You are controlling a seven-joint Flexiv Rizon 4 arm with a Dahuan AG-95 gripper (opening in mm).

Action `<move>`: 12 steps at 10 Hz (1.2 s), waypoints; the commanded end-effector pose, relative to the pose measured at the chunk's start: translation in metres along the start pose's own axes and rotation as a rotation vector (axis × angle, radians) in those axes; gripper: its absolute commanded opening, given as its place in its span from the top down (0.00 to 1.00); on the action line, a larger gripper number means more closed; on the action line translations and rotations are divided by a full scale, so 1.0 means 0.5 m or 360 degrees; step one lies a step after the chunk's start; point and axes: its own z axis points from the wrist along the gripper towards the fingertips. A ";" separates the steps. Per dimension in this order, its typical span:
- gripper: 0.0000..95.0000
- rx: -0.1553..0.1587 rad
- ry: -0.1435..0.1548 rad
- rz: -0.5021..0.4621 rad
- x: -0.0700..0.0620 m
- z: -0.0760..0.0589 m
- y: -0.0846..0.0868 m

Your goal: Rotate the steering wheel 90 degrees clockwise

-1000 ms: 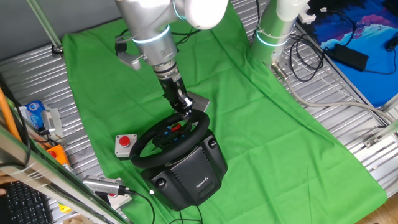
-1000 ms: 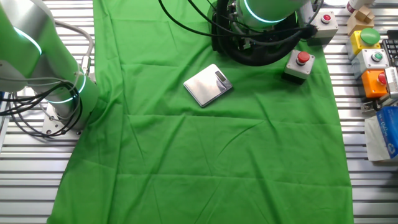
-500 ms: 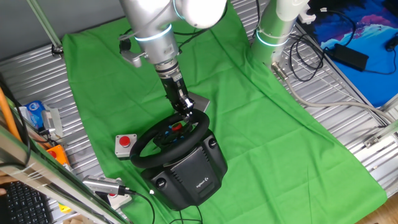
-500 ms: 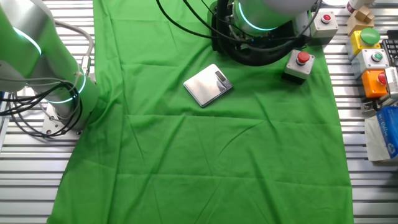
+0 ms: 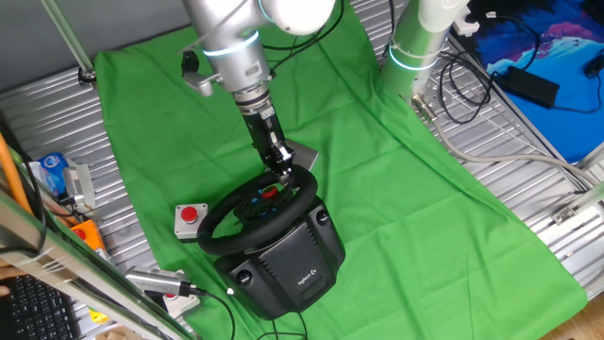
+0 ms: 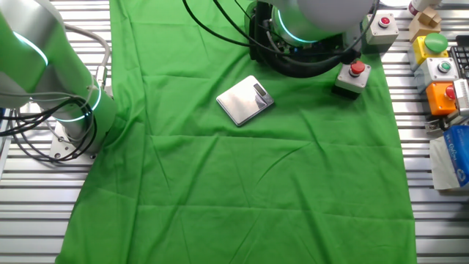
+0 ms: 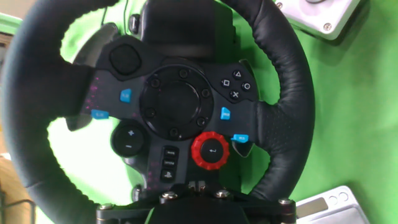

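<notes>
Now the gripper (image 5: 286,171) sits on the far rim of the steering wheel (image 5: 257,210), apparently clenched on it, hub straight ahead of the jaws. The hub looks turned, so the rotation seems underway, its extent unclear.

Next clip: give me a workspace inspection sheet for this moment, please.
Surface: green cloth over a slatted metal table, wrinkled.
Job's things: steering wheel on its black base, near the cloth's edge.
Clutter: small grey box with red button beside the wheel; silver scale on the cloth; button boxes off the cloth.
Grippers: gripper at the wheel's far rim; shut on it.
Cables: black cables behind the wheel.
Surroundings: second arm's base; blue cloth.
</notes>
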 end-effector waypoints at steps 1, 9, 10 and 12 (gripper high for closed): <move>1.00 -0.0022 -0.0021 0.0009 0.001 -0.005 0.007; 1.00 -0.0017 -0.0055 0.0030 -0.007 -0.012 0.019; 1.00 -0.0017 -0.0064 0.0035 -0.009 -0.011 0.023; 1.00 -0.0018 -0.0067 0.0047 -0.013 -0.011 0.029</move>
